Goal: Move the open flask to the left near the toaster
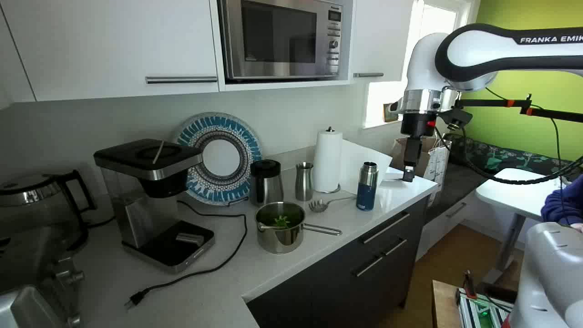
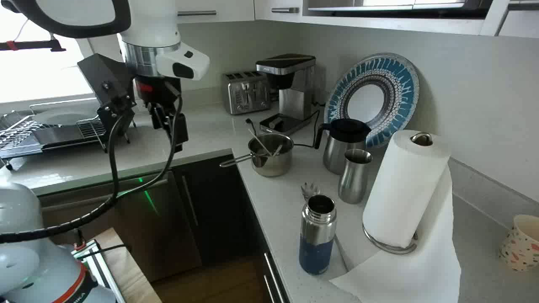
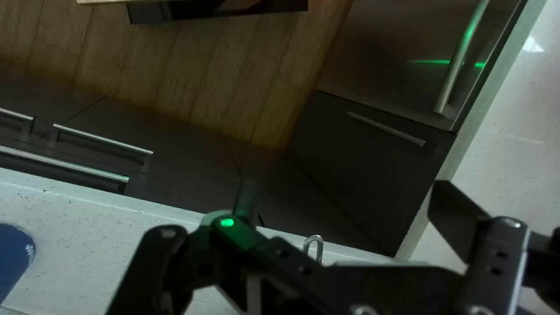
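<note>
Can see the flask (image 2: 318,236) standing upright on the counter (image 2: 278,203), near the front edge, with long axis vertical and mouth pointing straight up, steel above and blue below. In the wrist view, can catch only its blue part at the left edge. Near it, can make out the roll (image 2: 402,189); well apart from both, the toaster (image 2: 247,94). Can find the gripper (image 1: 409,174) well clear of the flask, pointing down, with fingers (image 3: 457,218) spread.

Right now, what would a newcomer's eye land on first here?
Probably the patterned plate, propped against the wall beside the coffee maker. Then the robot arm, upper right in an exterior view, and the open flask, upright on the counter near its edge.
</note>
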`<state>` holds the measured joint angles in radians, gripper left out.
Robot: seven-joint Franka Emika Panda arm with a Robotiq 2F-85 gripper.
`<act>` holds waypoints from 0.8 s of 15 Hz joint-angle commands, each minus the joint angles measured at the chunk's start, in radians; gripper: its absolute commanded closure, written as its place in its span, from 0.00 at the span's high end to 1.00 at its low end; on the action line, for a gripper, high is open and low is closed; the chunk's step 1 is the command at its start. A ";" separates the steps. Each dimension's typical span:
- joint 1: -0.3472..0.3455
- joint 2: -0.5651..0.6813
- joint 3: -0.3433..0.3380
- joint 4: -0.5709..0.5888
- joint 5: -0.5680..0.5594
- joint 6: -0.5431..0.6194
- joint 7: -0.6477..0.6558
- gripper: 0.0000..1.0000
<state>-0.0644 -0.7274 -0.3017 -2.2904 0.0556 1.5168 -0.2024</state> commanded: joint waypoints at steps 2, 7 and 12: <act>-0.046 0.019 0.022 0.025 -0.044 -0.020 -0.011 1.00; -0.129 0.075 0.031 0.088 -0.294 -0.024 0.011 1.00; -0.140 0.071 -0.019 0.094 -0.240 -0.002 -0.008 1.00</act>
<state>-0.1990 -0.6591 -0.3244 -2.1995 -0.1863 1.5173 -0.2075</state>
